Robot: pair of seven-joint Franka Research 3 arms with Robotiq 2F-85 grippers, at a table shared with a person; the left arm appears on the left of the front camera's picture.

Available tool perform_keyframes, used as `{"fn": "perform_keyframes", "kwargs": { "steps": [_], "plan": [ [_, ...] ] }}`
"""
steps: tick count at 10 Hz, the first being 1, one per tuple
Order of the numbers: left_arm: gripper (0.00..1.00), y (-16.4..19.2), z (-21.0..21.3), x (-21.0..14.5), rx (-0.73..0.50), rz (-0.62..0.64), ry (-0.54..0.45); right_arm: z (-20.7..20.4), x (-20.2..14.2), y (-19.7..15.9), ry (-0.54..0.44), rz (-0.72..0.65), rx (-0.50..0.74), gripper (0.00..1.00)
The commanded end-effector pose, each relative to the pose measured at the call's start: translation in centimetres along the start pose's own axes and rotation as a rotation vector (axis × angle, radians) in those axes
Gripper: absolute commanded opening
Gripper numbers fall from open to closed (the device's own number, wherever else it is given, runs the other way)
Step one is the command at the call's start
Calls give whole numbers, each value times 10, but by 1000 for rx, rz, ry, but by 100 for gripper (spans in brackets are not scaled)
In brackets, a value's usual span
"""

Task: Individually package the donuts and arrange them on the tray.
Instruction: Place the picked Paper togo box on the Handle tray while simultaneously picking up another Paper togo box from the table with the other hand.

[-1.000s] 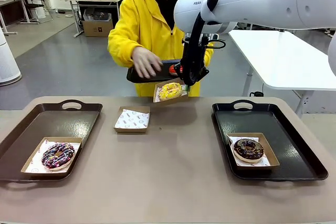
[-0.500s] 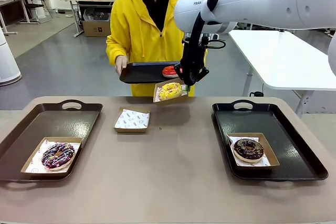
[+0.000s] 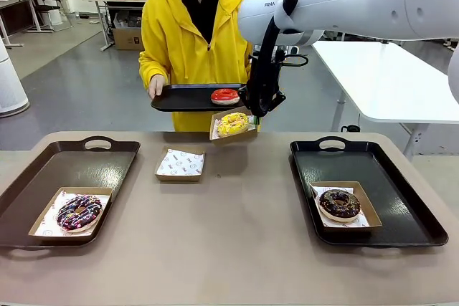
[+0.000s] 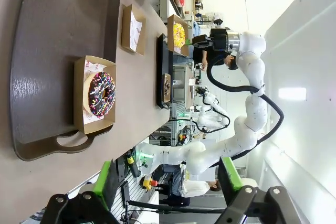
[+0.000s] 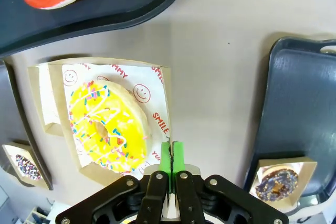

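My right gripper (image 3: 257, 109) hangs above the table's far edge, shut on the rim of a paper-lined cardboard box (image 3: 215, 132) that carries the yellow-iced donut (image 3: 232, 123). In the right wrist view its pads (image 5: 166, 153) pinch the box (image 5: 157, 98) beside the yellow donut (image 5: 107, 127). Just behind, the person holds a small black tray (image 3: 183, 98) with the red-glazed donut (image 3: 225, 96) on it. The sprinkled chocolate donut (image 3: 79, 211) sits boxed on the left brown tray (image 3: 43, 177). A dark drizzled donut (image 3: 339, 204) sits boxed on the right black tray (image 3: 401, 198). My left gripper (image 4: 167, 179) is open, raised off to the left of the left tray.
An empty paper-lined box (image 3: 181, 163) lies on the table between the two trays, toward the far side. The person in a yellow jacket (image 3: 190, 41) stands at the far edge. The middle and near part of the tabletop (image 3: 229, 234) is bare.
The person has moved the hand to the left edge of the small black tray and shifted the tray left and slightly higher, so the red donut shows fully. My right gripper has held the box still.
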State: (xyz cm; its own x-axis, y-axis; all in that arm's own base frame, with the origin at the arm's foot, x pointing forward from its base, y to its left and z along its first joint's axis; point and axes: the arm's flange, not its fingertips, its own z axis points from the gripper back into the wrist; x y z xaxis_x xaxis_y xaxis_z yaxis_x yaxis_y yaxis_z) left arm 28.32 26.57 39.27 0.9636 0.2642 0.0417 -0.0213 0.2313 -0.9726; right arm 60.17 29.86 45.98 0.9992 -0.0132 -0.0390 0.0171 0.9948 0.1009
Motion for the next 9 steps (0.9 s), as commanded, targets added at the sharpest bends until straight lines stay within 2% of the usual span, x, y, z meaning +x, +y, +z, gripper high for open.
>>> {"fn": "perform_keyframes", "kwargs": {
  "steps": [1, 3, 5, 7, 9],
  "plan": [
    [100, -39, -26, 14, 67, -32, -4, 20, -15, -33, -14, 33, -6, 1],
    [100, -97, -68, 29, 183, -91, 31, 49, -36, -93, -39, -21, -5, 1],
    [100, -149, -123, 45, 296, -145, 81, 56, -53, -155, -57, -43, -2, 1],
    [100, -175, -176, 61, 426, -171, 113, 46, -60, -199, -74, -28, -10, 1],
    [100, -179, -236, 66, 588, -205, 152, 34, -59, -231, -81, -6, -5, 1]
  ]
}}
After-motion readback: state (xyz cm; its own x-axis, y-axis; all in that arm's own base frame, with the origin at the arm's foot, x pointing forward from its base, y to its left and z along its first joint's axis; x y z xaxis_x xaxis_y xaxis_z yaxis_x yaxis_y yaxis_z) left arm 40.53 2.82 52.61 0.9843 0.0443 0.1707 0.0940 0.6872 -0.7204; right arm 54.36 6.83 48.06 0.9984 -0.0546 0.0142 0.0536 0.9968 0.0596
